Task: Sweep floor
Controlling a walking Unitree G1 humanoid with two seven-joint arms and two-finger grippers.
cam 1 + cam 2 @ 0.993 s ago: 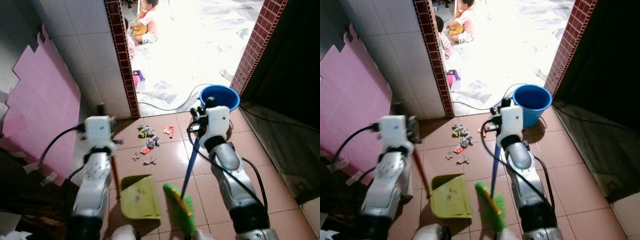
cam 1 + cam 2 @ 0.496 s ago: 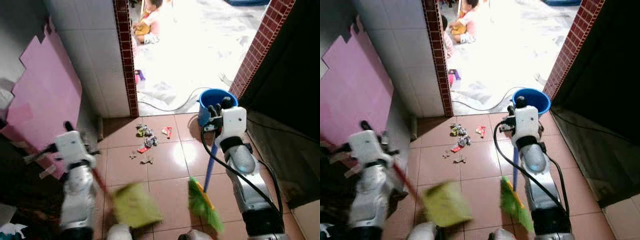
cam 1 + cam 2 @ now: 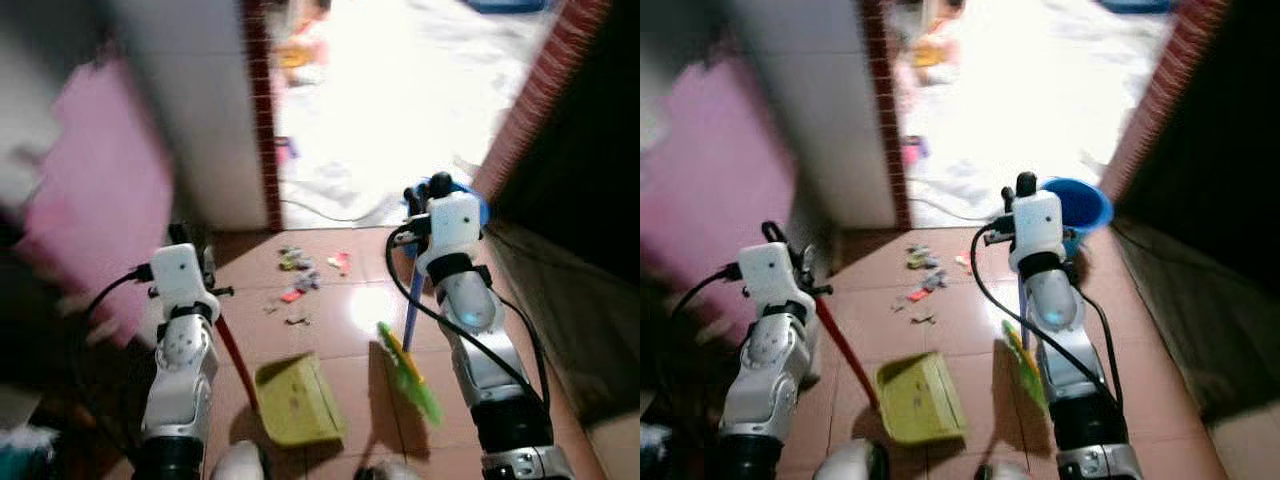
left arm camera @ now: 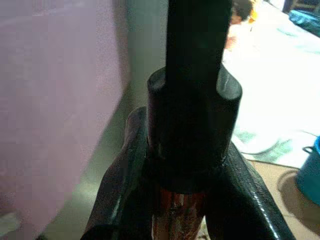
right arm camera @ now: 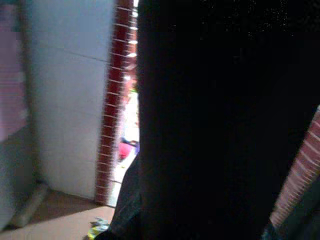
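Green-bristled broom (image 3: 408,365) is clamped at its stiff, light pole by right gripper (image 3: 420,215) fingers; dustpan (image 3: 296,398) handle is clamped by left gripper (image 3: 190,262).

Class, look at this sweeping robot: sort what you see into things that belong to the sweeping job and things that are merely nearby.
Belong to the job:
- green broom, held by the right gripper
- yellow-green dustpan, its red handle held by the left gripper
- scattered litter on the tiled floor

Merely nearby:
- blue bucket
- pink board
- cable
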